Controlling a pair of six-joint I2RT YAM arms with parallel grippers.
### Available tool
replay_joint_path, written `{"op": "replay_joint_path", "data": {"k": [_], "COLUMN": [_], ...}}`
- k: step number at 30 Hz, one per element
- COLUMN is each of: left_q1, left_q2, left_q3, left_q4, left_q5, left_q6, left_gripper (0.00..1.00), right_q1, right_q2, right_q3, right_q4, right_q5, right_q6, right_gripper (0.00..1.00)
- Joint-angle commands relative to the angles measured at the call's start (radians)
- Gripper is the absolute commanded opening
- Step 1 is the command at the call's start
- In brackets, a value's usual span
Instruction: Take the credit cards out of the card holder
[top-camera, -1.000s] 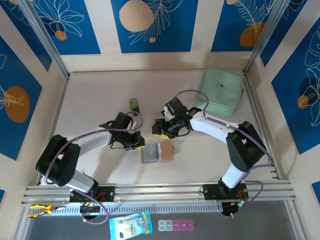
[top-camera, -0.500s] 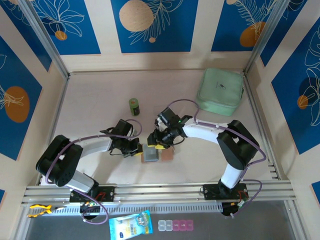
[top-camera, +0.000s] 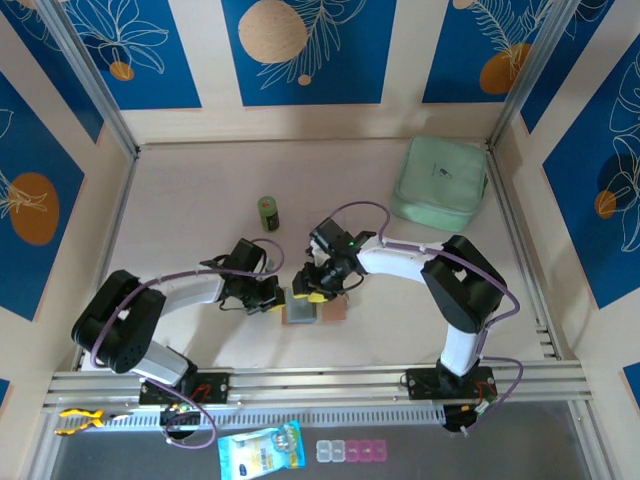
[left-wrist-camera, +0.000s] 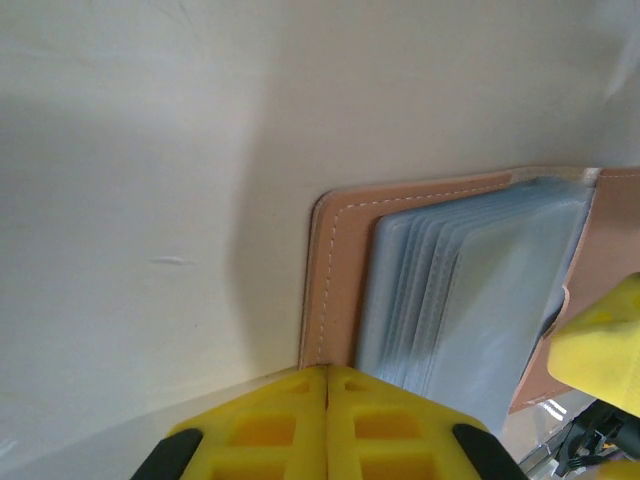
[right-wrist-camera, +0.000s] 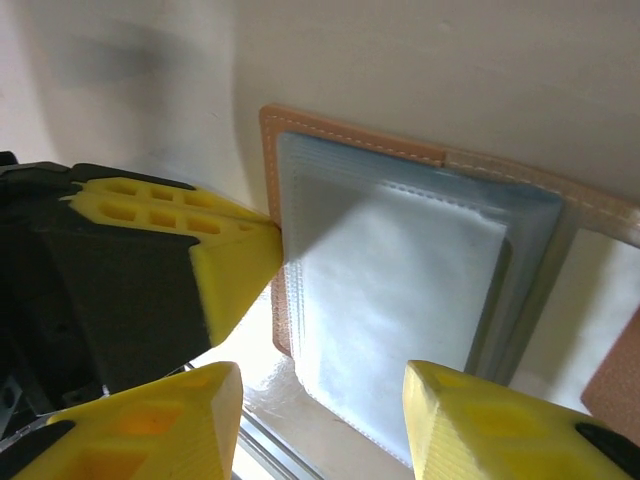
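A robot lab's test cell: a left arm (top-camera: 180, 290) and right arm (top-camera: 400, 258) bolted to an aluminium rail (top-camera: 320, 381) along the desk's (top-camera: 200, 190) near edge, aluminium posts (top-camera: 92, 85) and blue printed panels (top-camera: 340, 50) walling it.

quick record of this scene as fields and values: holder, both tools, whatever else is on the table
card holder: lying open on the table, clear sleeves up
left tool: shut, against the holder's left leather edge
right tool: open, poised at the sleeves
credit cards: cannot tell through the hazy sleeves
mint-green case: far right corner, apart from both arms
small green cylinder: upright, beyond the holder
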Motion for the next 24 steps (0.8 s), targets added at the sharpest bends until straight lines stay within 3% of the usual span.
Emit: {"op": "replay_joint_path", "data": {"k": [1,24], "left_q1": [-0.005,-0.005], "left_q2": [0.015,0.009], "left_q3": [-0.017,-0.026], "left_q4": [-0.024,-0.036], "left_q5": [-0.043,-0.048], "left_q6": [-0.006,-0.013], "left_gripper": [0.08,0.09], "right_q1": [0.013,0.015], "right_q2": [0.021,0.015], "right_q3": [0.045,-0.009], "right_q4": [-0.040,-0.069], "right_q5": [-0.019,0.030], "right_q6": [-0.022,-0.012], "right_gripper": [0.47,0.45]}}
